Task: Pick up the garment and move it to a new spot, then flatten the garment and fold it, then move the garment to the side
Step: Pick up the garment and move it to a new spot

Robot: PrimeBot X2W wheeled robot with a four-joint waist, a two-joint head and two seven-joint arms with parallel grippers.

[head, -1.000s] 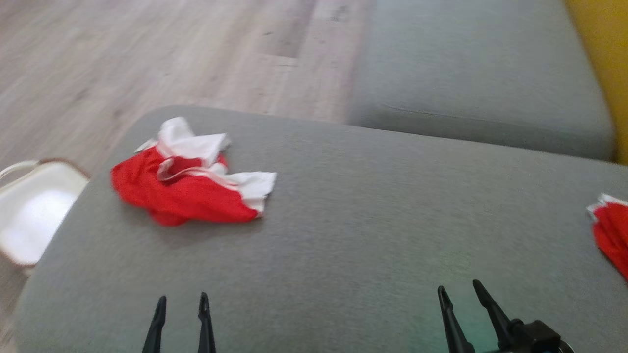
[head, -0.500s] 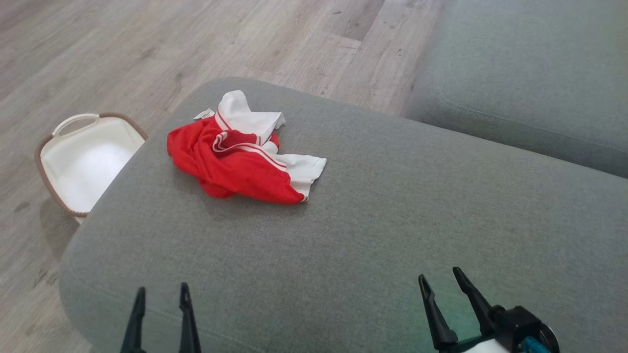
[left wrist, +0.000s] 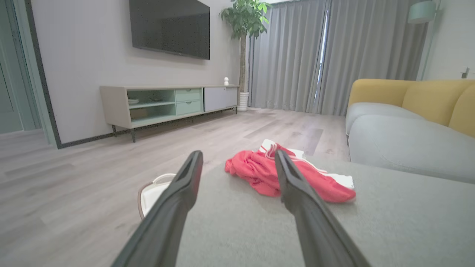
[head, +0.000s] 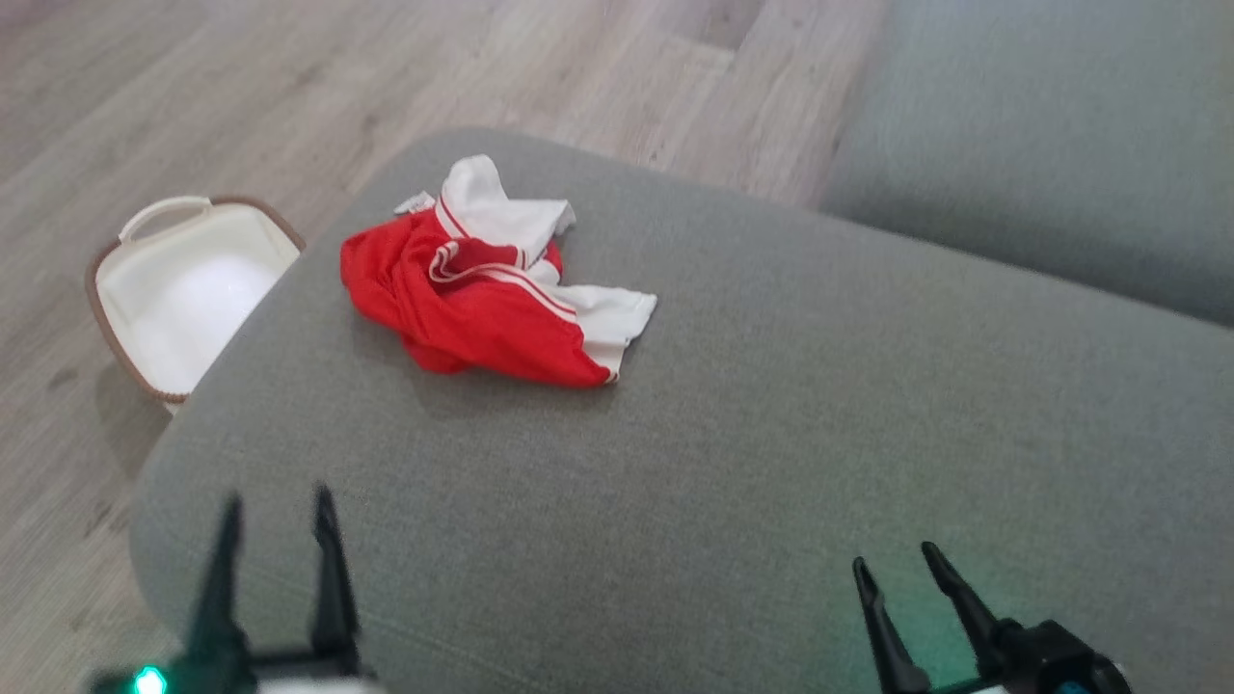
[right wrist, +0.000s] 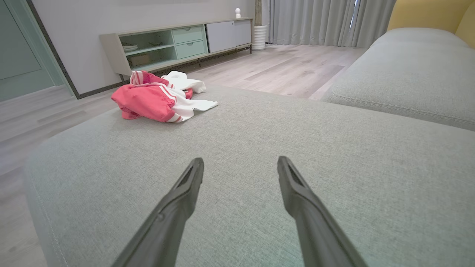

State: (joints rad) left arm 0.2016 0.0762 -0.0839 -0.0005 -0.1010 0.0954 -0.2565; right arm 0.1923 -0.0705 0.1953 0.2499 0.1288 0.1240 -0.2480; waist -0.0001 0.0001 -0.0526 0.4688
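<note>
Head view: crumpled red-white garment (head: pixel 492 299) on far-left corner of grey cushion (head: pixel 771 434), near basket (head: pixel 183 308) on floor (head: pixel 241 87); left gripper (head: pixel 277 493) and right gripper (head: pixel 894 556) spread, well apart from it. Left wrist view: jaws parted, garment ahead past tips. Right wrist view: jaws parted, garment upper left.

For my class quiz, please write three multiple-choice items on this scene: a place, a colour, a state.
1. Where does the crumpled red and white fabric garment lie?
A. on a chair
B. on the grey upholstered cushion
C. in a drawer

2. What colour is the inside of the oval plastic basket?
A. white
B. black
C. green

3. How are the left end effector and the right end effector?
A. both open, empty
B. both shut
C. both holding the garment

Key: 1 B, cushion fabric surrounds it; 2 A, its walls look white; 3 A, fingers spread, nothing between.
</note>
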